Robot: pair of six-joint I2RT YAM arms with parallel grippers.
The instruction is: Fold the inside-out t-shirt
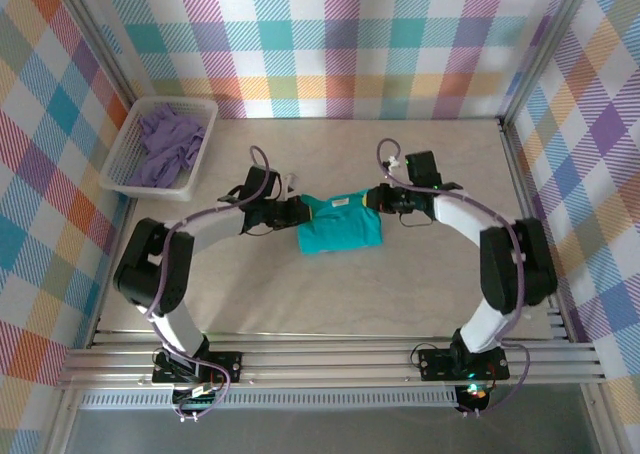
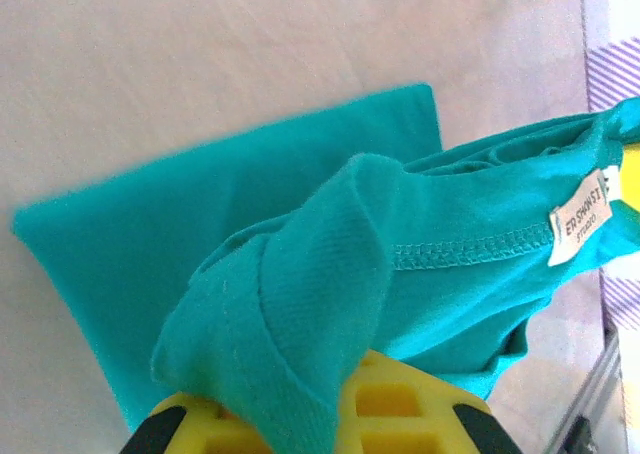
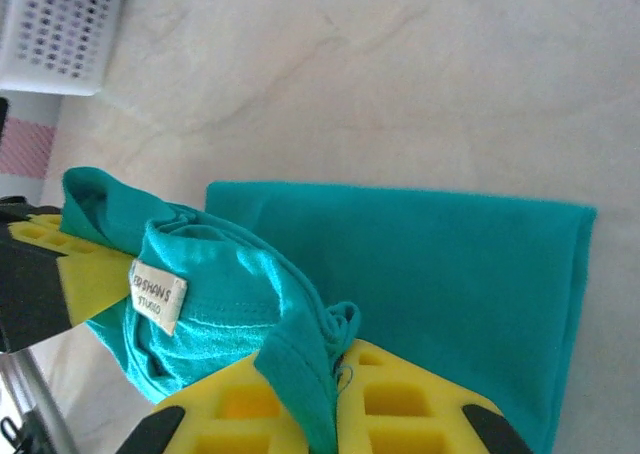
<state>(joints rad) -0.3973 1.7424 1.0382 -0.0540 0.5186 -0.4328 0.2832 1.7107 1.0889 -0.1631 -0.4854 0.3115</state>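
The teal inside-out t-shirt (image 1: pixel 340 232) lies folded into a small rectangle at the middle of the table. Its upper edge is lifted between my two grippers. My left gripper (image 1: pixel 300 212) is at the shirt's left top corner, shut on a ribbed hem fold (image 2: pixel 300 304) that drapes over its yellow fingers (image 2: pixel 400 414). My right gripper (image 1: pixel 372 200) is at the right top corner, shut on a bunched strip of hem (image 3: pixel 310 364). A white neck label (image 3: pixel 158 296) faces outward on the raised, gathered collar part. The lower folded layer (image 3: pixel 430 274) lies flat on the table.
A white perforated basket (image 1: pixel 118 164) holding a lavender garment (image 1: pixel 168 139) stands at the back left of the beige table (image 1: pixel 330 304). Plaid walls enclose the table on three sides. Metal rails (image 1: pixel 330 359) run along the near edge.
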